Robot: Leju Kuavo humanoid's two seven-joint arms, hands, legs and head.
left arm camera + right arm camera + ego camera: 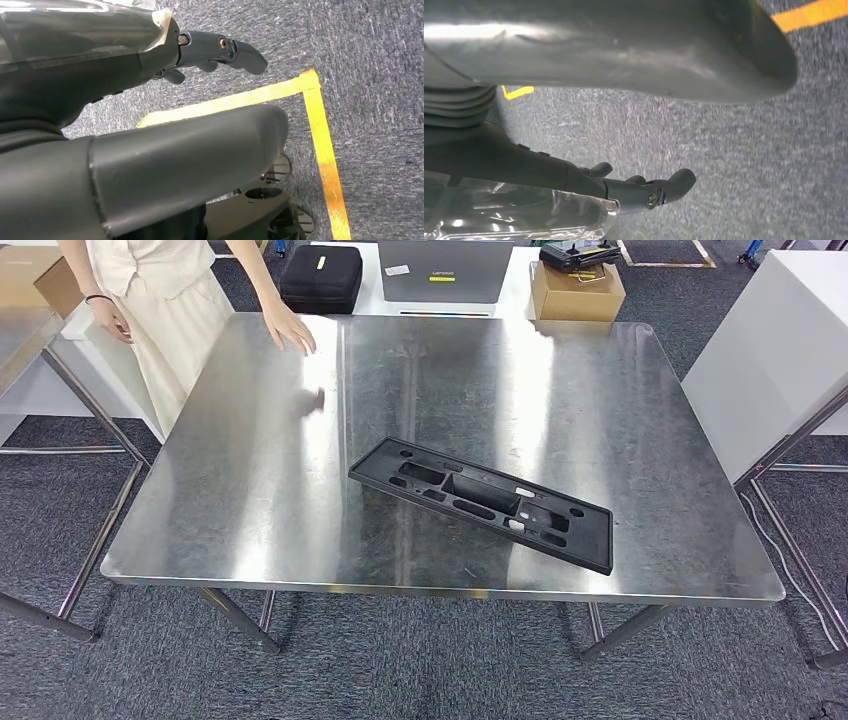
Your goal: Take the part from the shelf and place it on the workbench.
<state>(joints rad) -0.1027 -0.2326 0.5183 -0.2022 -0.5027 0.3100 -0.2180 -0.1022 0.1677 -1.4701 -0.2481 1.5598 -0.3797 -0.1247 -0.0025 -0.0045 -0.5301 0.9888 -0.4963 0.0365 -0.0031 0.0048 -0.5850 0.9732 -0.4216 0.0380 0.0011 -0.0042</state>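
Nearest of all, the left hand (165,135) hangs low over grey carpet (380,60) with a yellow tape line (320,130) on it; its fat grey thumb lies well apart from its dark fingers (225,50), and nothing is in between; much of the hand is cut off at the picture edge. The right hand (634,125) hangs over the same kind of carpet; its thumb and its dark fingers (664,190) are spread too, holding nothing; shiny clear wrap hides part of it.

Next comes the workbench (250,470), a big shiny metal table; the light glares on it, so some spots are hard to see. The part (485,502) lies flat on it, toward the near right side, turned at a slant; it is a long black plastic frame with many holes and slots, and bits of the table show through.

Farther off, a person's hand (290,330) hovers over the far left edge of the workbench; the person is cut off by the picture top. Behind the table sit a black case (320,278), a grey laptop (445,270) and a brown box (577,292); a white block (780,350) stands at the right.
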